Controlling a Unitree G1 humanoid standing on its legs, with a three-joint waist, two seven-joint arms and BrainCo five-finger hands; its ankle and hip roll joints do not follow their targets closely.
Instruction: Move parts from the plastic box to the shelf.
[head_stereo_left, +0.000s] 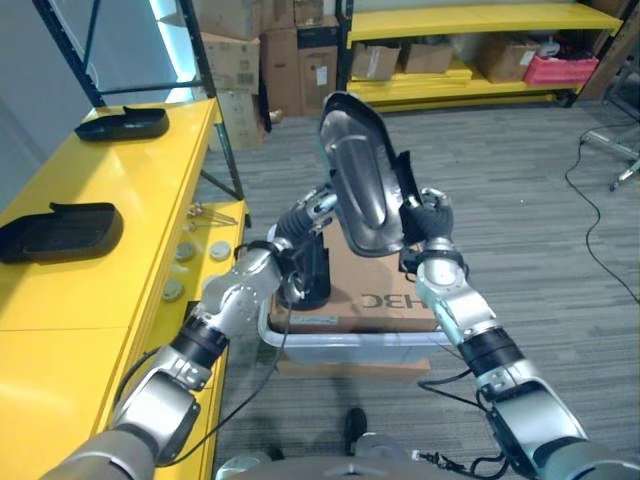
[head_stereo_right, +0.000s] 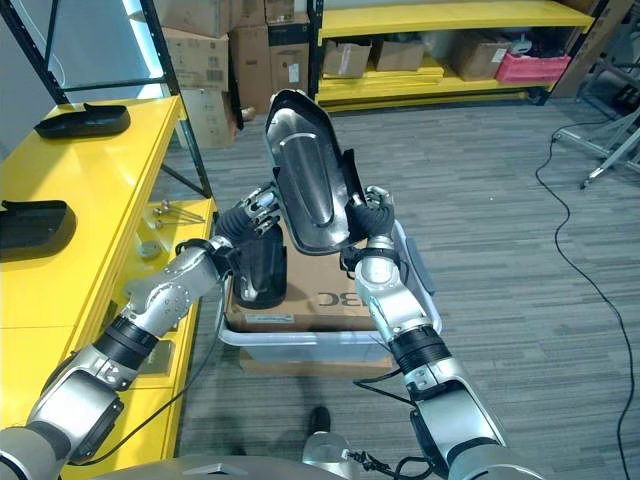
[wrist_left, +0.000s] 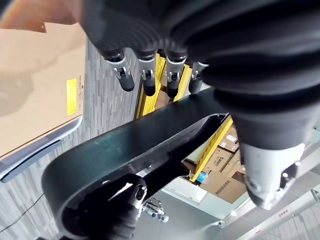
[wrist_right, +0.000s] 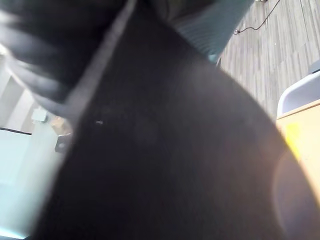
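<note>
I am holding a black molded part (head_stereo_left: 358, 180) above the plastic box (head_stereo_left: 345, 347), right hand (head_stereo_left: 420, 225) gripping its edge, left hand (head_stereo_left: 310, 212) fingers straight near its left edge.

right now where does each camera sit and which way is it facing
Left eye view: on the head, looking down at the black part raised over the plastic box, beside the yellow shelf; both arms show.
Right eye view: beside it, same scene; left hand and right hand at the part.
Left wrist view: on the left wrist, along its fingers to the part's edge.
Right wrist view: against the part's dark surface.
All four share the part.
</note>
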